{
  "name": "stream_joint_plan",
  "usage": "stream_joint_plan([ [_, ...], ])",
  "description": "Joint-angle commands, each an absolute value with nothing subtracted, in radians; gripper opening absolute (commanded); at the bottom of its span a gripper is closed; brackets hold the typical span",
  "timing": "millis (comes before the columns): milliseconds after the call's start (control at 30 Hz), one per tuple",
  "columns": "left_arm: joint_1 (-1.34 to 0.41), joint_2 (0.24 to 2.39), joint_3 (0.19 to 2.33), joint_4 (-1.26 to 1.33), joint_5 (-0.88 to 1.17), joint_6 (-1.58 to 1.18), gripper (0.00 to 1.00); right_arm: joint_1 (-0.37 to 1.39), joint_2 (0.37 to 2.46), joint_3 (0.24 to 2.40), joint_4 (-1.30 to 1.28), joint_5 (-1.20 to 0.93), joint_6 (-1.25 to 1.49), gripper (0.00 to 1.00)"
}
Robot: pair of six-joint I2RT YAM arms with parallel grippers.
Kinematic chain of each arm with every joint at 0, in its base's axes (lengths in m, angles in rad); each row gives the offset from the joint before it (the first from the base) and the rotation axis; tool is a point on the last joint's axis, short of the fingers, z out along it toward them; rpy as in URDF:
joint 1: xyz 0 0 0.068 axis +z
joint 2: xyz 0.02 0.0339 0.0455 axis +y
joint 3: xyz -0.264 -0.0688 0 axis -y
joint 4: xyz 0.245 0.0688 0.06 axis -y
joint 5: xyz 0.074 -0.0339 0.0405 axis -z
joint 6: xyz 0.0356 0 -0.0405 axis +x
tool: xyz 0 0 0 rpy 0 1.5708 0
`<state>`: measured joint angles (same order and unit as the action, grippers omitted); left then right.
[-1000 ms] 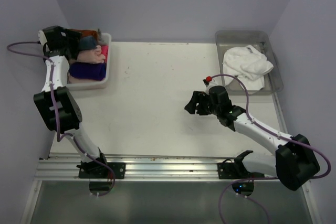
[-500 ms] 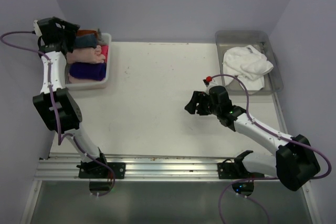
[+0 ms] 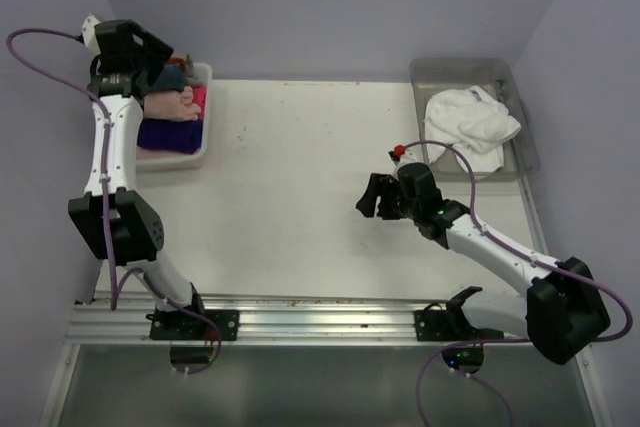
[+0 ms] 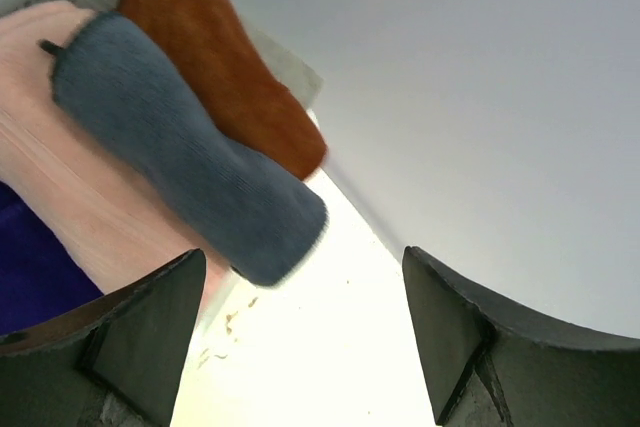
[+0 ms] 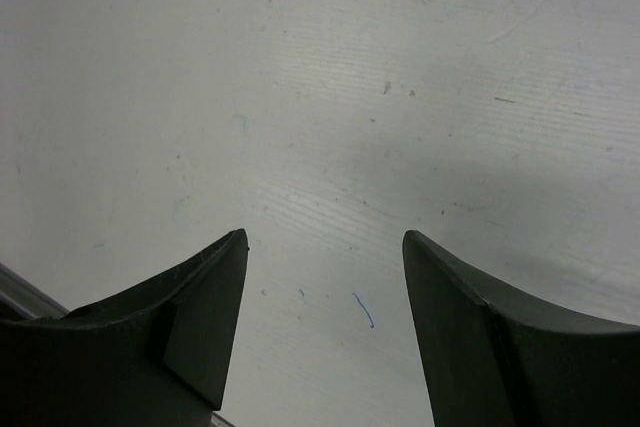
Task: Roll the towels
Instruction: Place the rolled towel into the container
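Jaws wide on both: left gripper [image 4: 302, 259] above the bin [image 3: 172, 158] rim, right gripper [image 5: 325, 239] over open tabletop [image 3: 300, 167].

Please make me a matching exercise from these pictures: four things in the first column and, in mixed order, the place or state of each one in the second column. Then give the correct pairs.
Column one
1. white towel
2. slate-blue towel
3. left gripper
4. right gripper

Column two
A. open, above the bare table
B. rolled, in the white bin
C. open, over the white bin
D. crumpled, in the clear tray

Pairs: 1-D, 2-B, 3-C, 4-A
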<state>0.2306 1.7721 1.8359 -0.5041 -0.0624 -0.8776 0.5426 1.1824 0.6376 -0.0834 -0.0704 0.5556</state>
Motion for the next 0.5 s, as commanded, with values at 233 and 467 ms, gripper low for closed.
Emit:
stream_joint_plan([
  [233,-0.262,1.598,1.778,-0.623,-0.585,-0.506,0.84,0.541,1.091,0.854,-0.393,0.368,0.396,0.93],
  [467,-0.596,1.551,1.510,-0.532,-0.580,-0.451,0.87,0.541,1.022,0.926,-0.534,0.589,0.420,0.99],
])
